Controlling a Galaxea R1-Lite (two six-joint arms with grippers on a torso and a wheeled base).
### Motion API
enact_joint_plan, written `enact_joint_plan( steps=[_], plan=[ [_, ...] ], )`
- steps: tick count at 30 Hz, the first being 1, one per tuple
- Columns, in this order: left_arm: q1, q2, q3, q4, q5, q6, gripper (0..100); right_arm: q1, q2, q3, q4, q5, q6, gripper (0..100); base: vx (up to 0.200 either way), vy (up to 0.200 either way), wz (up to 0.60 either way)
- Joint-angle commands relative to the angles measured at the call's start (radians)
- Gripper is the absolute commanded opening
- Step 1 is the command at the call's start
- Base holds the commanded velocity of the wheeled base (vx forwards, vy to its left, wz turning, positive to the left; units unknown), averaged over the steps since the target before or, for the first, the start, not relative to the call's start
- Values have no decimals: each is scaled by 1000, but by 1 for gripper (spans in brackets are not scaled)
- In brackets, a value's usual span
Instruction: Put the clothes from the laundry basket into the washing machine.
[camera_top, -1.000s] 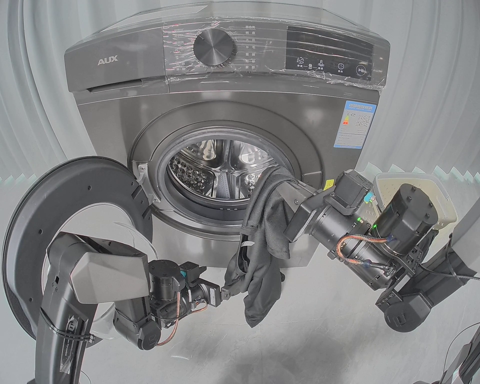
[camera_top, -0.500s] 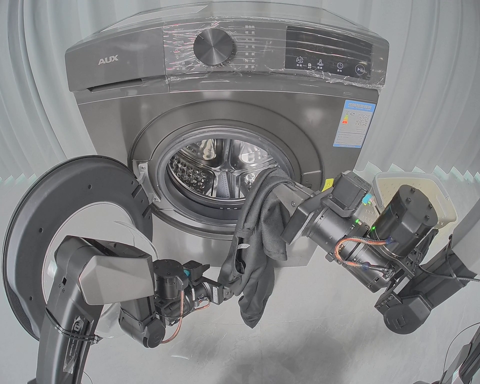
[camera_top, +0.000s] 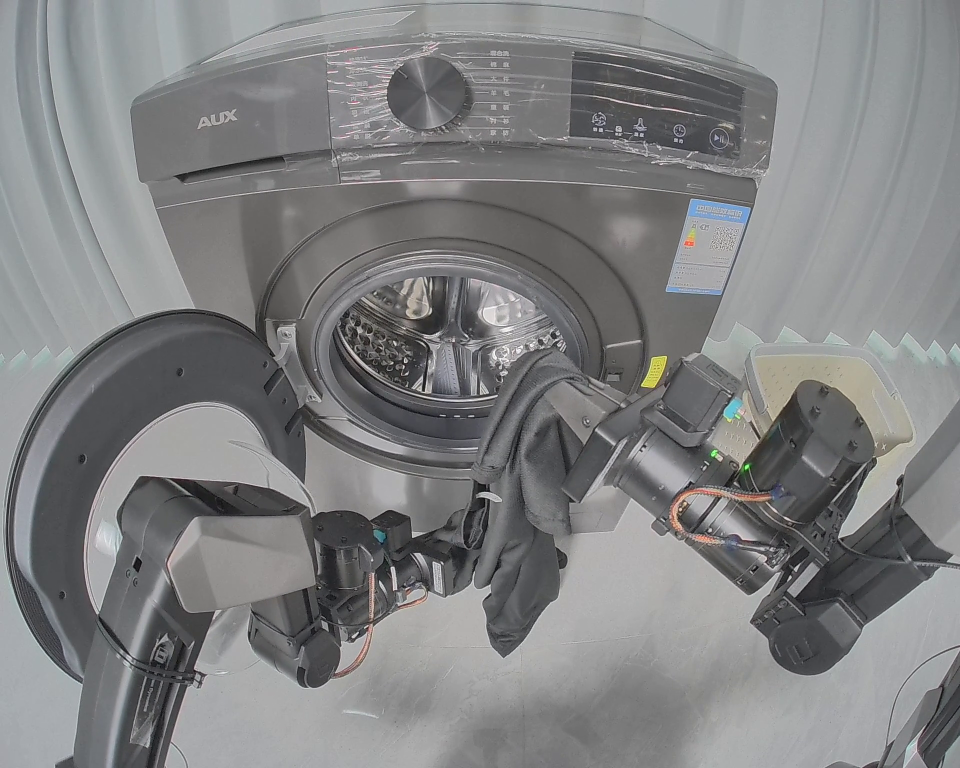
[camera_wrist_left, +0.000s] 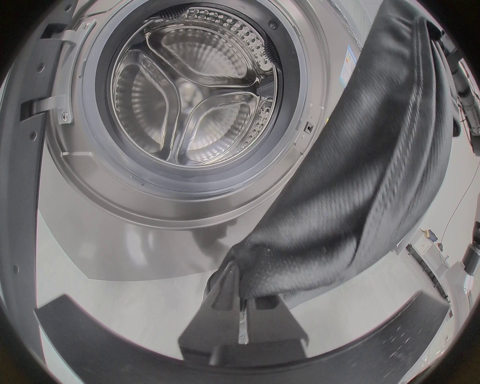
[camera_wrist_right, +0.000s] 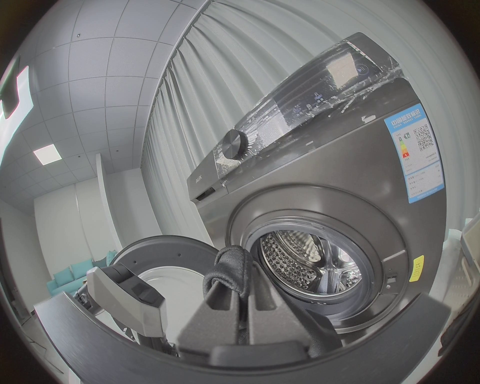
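Open washing machine (camera_top: 450, 200) — dark garment (camera_top: 520, 450) hanging before it.

The garment (camera_top: 520, 480) is matt ribbed cloth, the drum (camera_top: 440, 330) glossy perforated metal.

washing machine (camera_top: 250, 230) | blue energy label (camera_top: 708, 248) | yellow sticker (camera_top: 654, 371) | print unreadable

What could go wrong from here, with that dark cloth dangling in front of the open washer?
1. Most of the dark garment hangs below the drum opening's lower rim, so it may snag there or drape outside instead of going in.
2. The right gripper holds its top and the left gripper a lower fold; if they pull apart, the cloth could slip free and drop to the floor.
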Motion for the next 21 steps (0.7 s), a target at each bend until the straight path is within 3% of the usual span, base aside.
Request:
enact_joint_plan(
  steps=[1,17,21],
  plan=[
    [1,-16,0,-2,-3,0,0,-12,4,18,1,2,0,0,0,0,0],
    [60,-276,266,-5,-35,-1,0,-89,7,73,-1,2,43,0,0,0,0],
    [95,-431,387,-4,-116,-6,0,-135,5,170,-1,4,113,0,0,0,0]
  ],
)
